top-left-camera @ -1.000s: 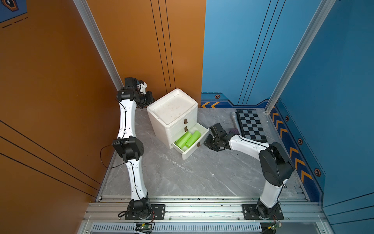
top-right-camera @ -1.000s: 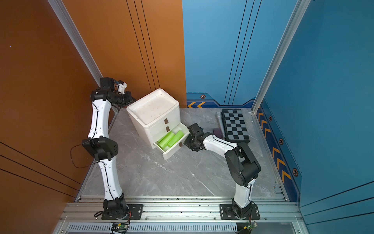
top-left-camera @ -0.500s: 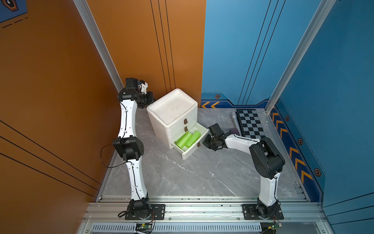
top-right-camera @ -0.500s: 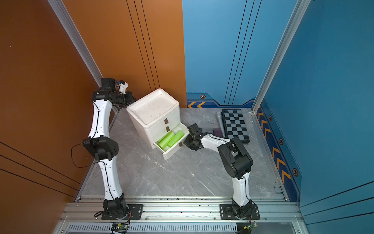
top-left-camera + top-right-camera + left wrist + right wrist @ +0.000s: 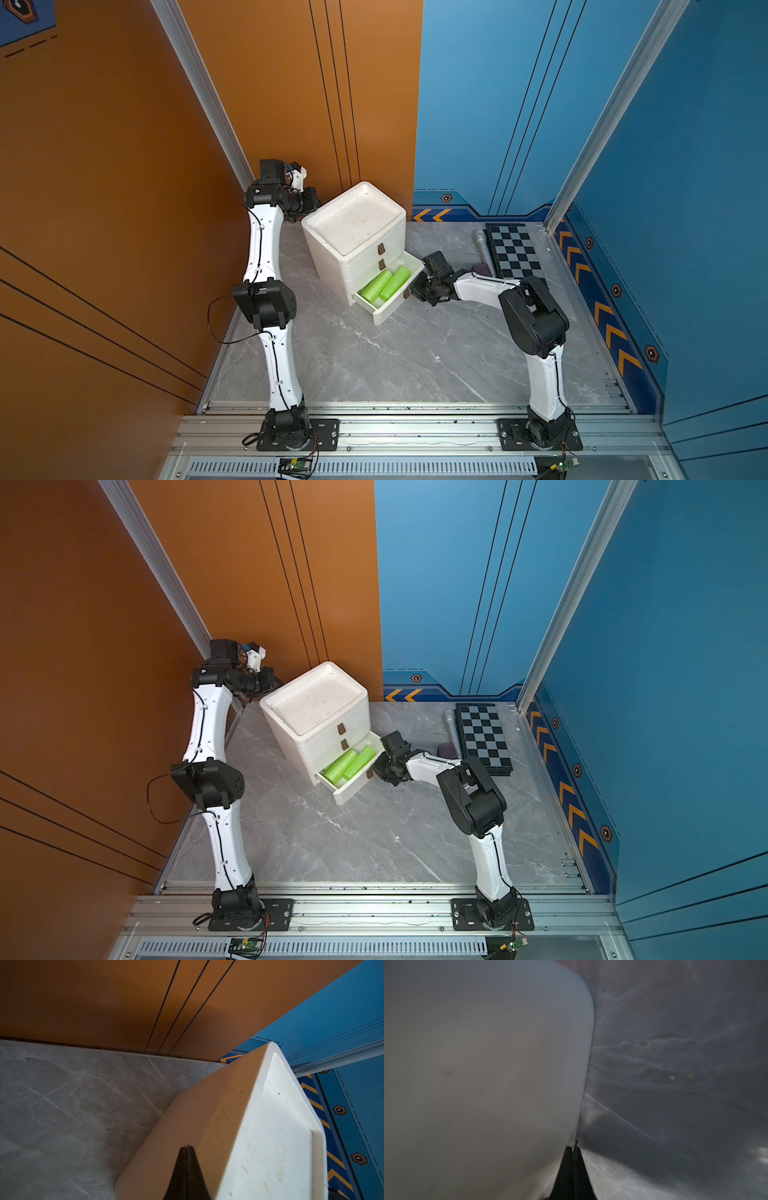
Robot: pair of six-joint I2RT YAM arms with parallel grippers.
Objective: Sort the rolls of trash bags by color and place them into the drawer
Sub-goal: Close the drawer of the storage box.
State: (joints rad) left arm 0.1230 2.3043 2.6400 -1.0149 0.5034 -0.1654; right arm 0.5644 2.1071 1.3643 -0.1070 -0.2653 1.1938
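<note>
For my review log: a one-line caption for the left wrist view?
Shut, empty left gripper at the top edge of the white drawer unit, grey marble tabletop and orange wall beyond.

A grey marble-patterned tabletop (image 5: 374,365) carries a white three-drawer plastic cabinet (image 5: 353,224) near its back edge. By the right edge lies a flat black-and-grey chequered board (image 5: 515,257), with a grey microphone (image 5: 482,245) and a small purple cube (image 5: 482,270) just beside it.

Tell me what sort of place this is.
Probably a robot test booth, not a home: left arm and right arm bolted to an aluminium rail, a marble-look tabletop walled by orange panels and blue panels, and props like a white drawer unit and chessboard.
</note>
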